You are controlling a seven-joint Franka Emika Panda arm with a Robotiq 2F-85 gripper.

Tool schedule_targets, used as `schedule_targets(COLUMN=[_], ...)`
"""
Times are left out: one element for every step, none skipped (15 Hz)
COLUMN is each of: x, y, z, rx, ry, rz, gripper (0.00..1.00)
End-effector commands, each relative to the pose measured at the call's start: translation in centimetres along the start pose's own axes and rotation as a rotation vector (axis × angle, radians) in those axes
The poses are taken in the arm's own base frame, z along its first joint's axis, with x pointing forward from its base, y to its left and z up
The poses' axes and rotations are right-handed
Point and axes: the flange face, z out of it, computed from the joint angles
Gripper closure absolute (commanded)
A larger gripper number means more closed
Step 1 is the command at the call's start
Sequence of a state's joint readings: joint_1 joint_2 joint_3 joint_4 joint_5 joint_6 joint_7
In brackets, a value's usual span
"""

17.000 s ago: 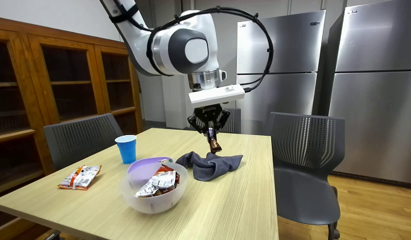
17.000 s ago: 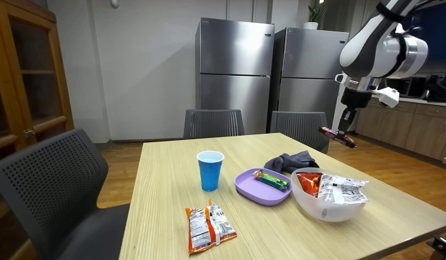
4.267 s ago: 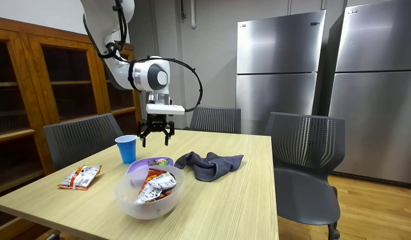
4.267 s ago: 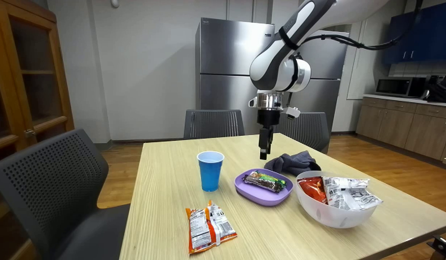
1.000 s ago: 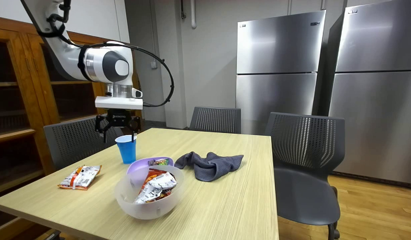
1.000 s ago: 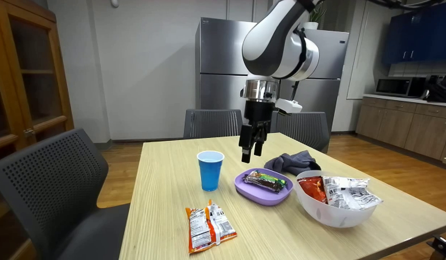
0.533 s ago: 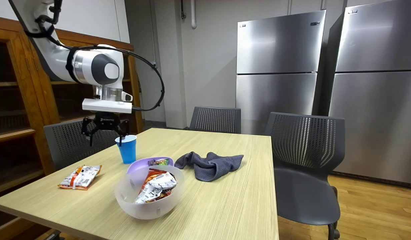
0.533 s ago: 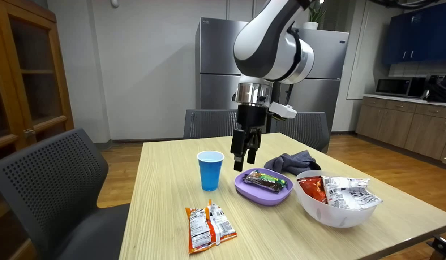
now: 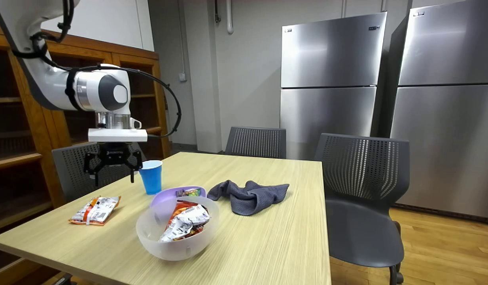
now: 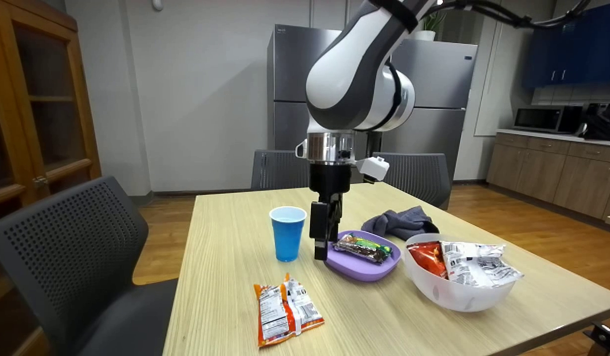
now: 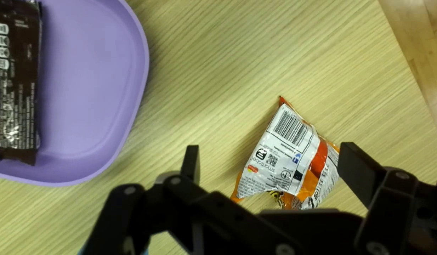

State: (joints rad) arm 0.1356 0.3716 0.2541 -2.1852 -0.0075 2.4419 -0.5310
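Observation:
My gripper (image 9: pixel 114 182) stands open above the table, its fingers spread with nothing between them. Beneath it lies an orange and white snack bag (image 11: pixel 289 156), printed back up; in the wrist view the bag shows between the two fingertips, apparently lower than them. In an exterior view the bag (image 10: pixel 287 312) rests on the table in front of the blue cup (image 10: pixel 287 240). Close behind the gripper is a purple plate (image 10: pixel 357 272). On that plate a dark-wrapped bar (image 11: pixel 18 88) lies against a green-wrapped bar (image 10: pixel 371 246).
A translucent bowl (image 9: pixel 176 251) holding red and silver snack bags stands beside the plate. A dark grey cloth (image 9: pixel 250 198) lies crumpled past it. Chairs surround the table, one grey chair (image 10: pixel 72 267) close to the snack bag's side.
Earlier the shut gripper carried the dark bar; that bar now lies on the plate and the gripper is open. The bowl shifted slightly. Over the last second the gripper moved downward, toward the bag.

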Motion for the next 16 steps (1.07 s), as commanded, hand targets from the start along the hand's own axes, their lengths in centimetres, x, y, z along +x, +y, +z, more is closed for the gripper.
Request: schedule_targets(x=[1.1, 1.4, 1.7, 1.9, 2.1, 2.2, 1.7, 1.7, 1.7, 1.7, 1.7, 1.7, 1.7, 1.7, 1.7, 1.7], y=[-1.1, -1.2, -1.4, -1.4, -1.4, -1.1, -1.3, -1.3, -1.3, -1.3, -1.3, -1.3, -1.3, -1.3, -1.3, -1.3], z=[0.6, 0.7, 0.8, 0.9, 1.0, 1.3, 1.2, 1.4, 1.6, 1.7, 1.7, 1.7, 1.7, 1.7, 1.7, 1.7], rx=[-0.062, -0.087, -0.107, -0.125, -0.138, -0.139, -0.118, -0.118, -0.116, -0.115, -0.114, -0.114, -0.114, -0.114, -0.114, -0.114], ry=[-0.003, 0.000, 0.004, 0.010, 0.015, 0.014, 0.005, 0.004, 0.002, 0.001, 0.000, 0.000, 0.000, 0.000, 0.000, 0.000], rz=[-0.135, -0.177, -0.214, -0.246, -0.271, -0.275, -0.224, -0.226, -0.225, -0.225, -0.225, -0.225, -0.225, -0.225, -0.225, -0.225], gripper=[0.00, 0.00, 0.00, 0.00, 0.00, 0.00, 0.00, 0.00, 0.00, 0.00, 0.00, 0.00, 0.00, 0.00, 0.00, 0.00])
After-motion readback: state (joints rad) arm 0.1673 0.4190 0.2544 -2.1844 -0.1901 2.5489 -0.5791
